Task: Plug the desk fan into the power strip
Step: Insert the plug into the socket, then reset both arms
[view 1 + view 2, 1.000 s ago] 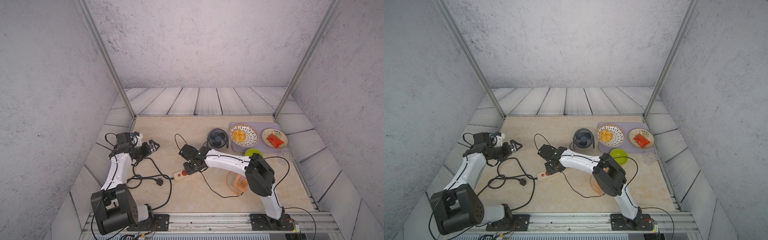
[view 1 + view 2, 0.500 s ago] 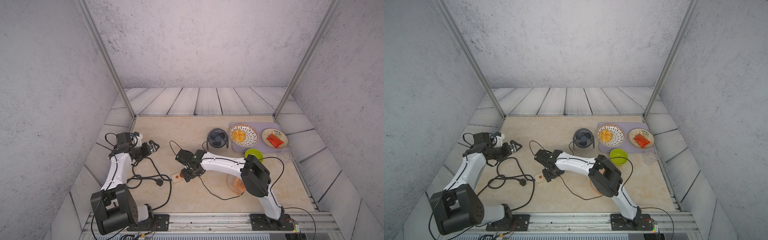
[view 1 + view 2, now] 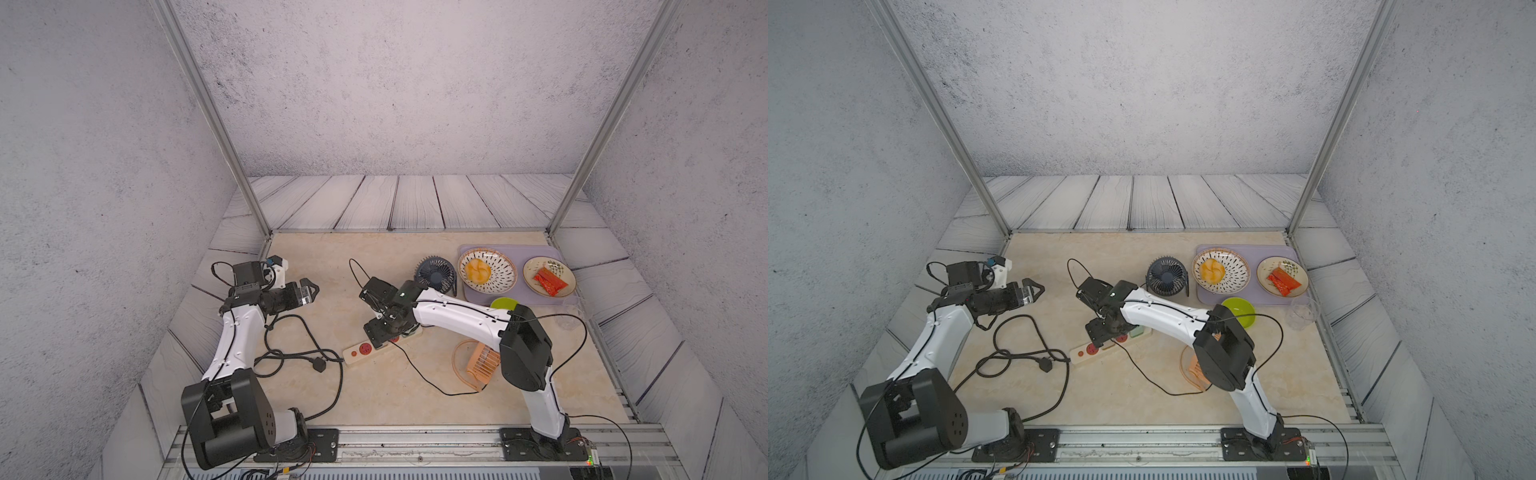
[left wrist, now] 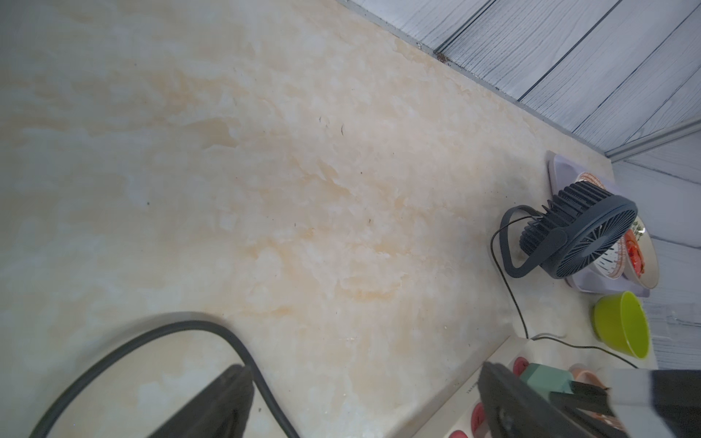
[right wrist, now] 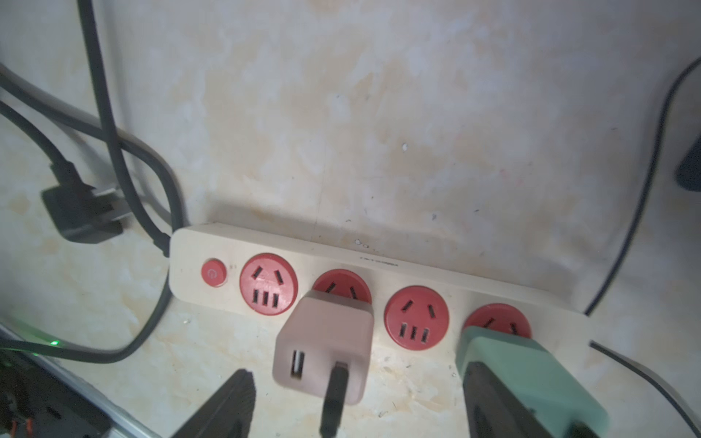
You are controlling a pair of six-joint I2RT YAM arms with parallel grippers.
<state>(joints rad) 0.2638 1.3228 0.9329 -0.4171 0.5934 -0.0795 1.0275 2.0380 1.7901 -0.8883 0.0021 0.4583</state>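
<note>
The cream power strip (image 5: 379, 261) lies on the table, partly under my right wrist in both top views (image 3: 358, 352) (image 3: 1089, 352). A pink USB adapter (image 5: 324, 341) stands in the second socket from the button, with a thin black cable leaving it. A green adapter (image 5: 527, 364) fills the fourth socket. My right gripper (image 5: 356, 402) is open, one finger on each side of the pink adapter and not touching it. The dark blue desk fan (image 3: 435, 276) (image 3: 1166, 277) (image 4: 580, 235) stands behind the strip. My left gripper (image 3: 311, 291) (image 4: 360, 398) hovers open and empty at the left.
The strip's thick black cord and its loose plug (image 3: 320, 365) coil at front left. A purple tray (image 3: 519, 297) with two plates sits at the back right. A green bowl (image 3: 500, 302), a clear cup (image 3: 1302, 311) and an orange fan (image 3: 478, 365) stand nearby.
My right gripper has risen slightly, and its jaws have spread apart. The left arm has moved and turned slightly.
</note>
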